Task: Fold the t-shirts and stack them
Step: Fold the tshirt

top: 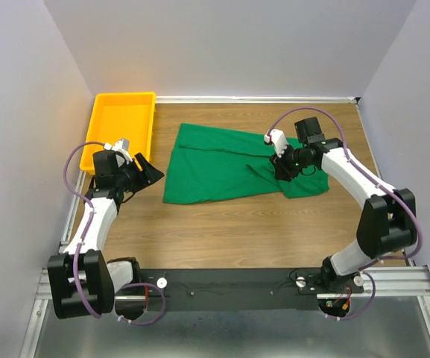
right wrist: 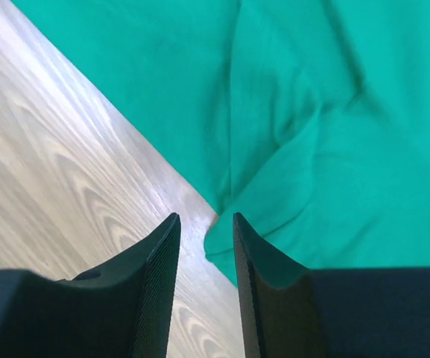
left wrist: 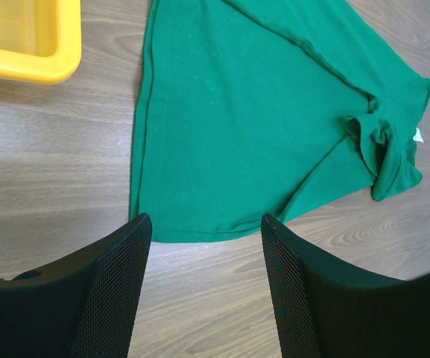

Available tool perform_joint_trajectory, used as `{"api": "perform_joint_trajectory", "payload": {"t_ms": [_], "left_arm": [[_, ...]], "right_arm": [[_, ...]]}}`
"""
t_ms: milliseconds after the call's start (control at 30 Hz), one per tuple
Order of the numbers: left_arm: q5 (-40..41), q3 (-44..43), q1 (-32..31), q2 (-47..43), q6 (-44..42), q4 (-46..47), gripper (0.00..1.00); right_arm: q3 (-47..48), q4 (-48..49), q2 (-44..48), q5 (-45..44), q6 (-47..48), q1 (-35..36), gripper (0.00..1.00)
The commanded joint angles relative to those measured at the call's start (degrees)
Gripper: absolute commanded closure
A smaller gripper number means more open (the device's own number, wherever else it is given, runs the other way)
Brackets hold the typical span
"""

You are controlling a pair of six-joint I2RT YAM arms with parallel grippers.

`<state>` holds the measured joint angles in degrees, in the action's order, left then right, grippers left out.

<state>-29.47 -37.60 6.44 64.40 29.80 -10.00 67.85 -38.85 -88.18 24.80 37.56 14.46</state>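
Observation:
One dark-green t-shirt [top: 229, 164] lies spread and rumpled on the wooden table, with a bunched fold near its right end. My left gripper [top: 151, 173] is open and empty, just left of the shirt's lower left corner. In the left wrist view the shirt [left wrist: 259, 112] lies beyond the gripper [left wrist: 206, 222], with its hem just past the tips and a small white label [left wrist: 418, 136] at the far end. My right gripper [top: 283, 173] hovers over the shirt's right part. In the right wrist view the gripper [right wrist: 205, 218] is narrowly open over a folded edge of the shirt [right wrist: 334, 149], holding nothing.
A yellow plastic tray [top: 95, 134] stands at the back left, also seen in the left wrist view [left wrist: 51, 67]. Grey walls enclose the table on three sides. Bare wood [top: 237, 231] lies between the shirt and the arm bases.

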Motion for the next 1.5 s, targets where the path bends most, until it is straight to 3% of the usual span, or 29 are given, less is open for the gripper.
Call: {"api": "perform_joint_trajectory", "payload": {"t_ms": [0, 133, 500, 533, 633, 833, 1067, 1200, 1267, 1300, 1333, 1367, 1467], "left_arm": [[-2.08, -1.33, -0.55, 0.73, -1.32, 1.3, 0.32], [-2.34, -0.54, -0.55, 1.16, -0.98, 2.43, 0.32], [-3.31, 0.6, -0.72, 1.6, -0.45, 3.85, 0.32], [-3.22, 0.6, -0.72, 1.6, -0.45, 3.85, 0.32], [-3.22, 0.69, -0.81, 1.78, -0.45, 3.93, 0.32], [-3.57, 0.87, -0.81, 2.22, -0.53, 4.2, 0.32], [-3.4, 0.34, -0.81, 2.31, -1.5, 3.32, 0.32], [-3.48, 0.78, -0.72, 2.66, -1.33, 3.93, 0.32], [-3.75, 0.78, -0.81, 2.92, -1.24, 4.28, 0.32], [-4.01, 0.6, -0.81, 3.27, -1.32, 4.46, 0.32], [-4.1, 0.25, -0.81, 3.27, -1.33, 4.38, 0.32], [-4.1, 0.08, -0.81, 3.54, -1.59, 4.37, 0.32], [-4.1, -0.71, -0.72, 3.45, -2.11, 3.76, 0.32]], "right_arm": [[-4.3, -0.8, -3.05, -6.59, -3.46, -0.13, 0.57], [-7.64, 2.29, -3.4, -13.43, -5.91, 0.22, 0.52], [-10.11, 6.94, -8.5, -17.06, -10.75, 0.75, 0.51], [-10.2, 7.29, -8.76, -17.32, -10.84, 0.75, 0.53], [-10.73, 7.91, -8.94, -17.76, -11.19, 0.75, 0.75], [-11.95, 8.27, -7.97, -17.86, -12.51, 0.75, 1.0], [-9.24, 7.12, 1.6, -19.96, -13.13, -1.88, 1.0], [-5.47, 7.03, 2.05, -20.31, -14.7, -9.68, 0.99], [-3.88, 7.21, -0.75, -21.28, -16.11, -11.72, 0.93], [-2.3, 7.47, -2.07, -23.28, -17.86, -12.95, 0.75], [-1.51, 7.73, -4.78, -24.43, -18.74, -13.4, 0.64], [-0.63, 7.74, -5.94, -24.45, -19.27, -14.01, 0.64], [2.98, 8.44, -8.23, -26.91, -20.25, -16.12, 0.36]]}}
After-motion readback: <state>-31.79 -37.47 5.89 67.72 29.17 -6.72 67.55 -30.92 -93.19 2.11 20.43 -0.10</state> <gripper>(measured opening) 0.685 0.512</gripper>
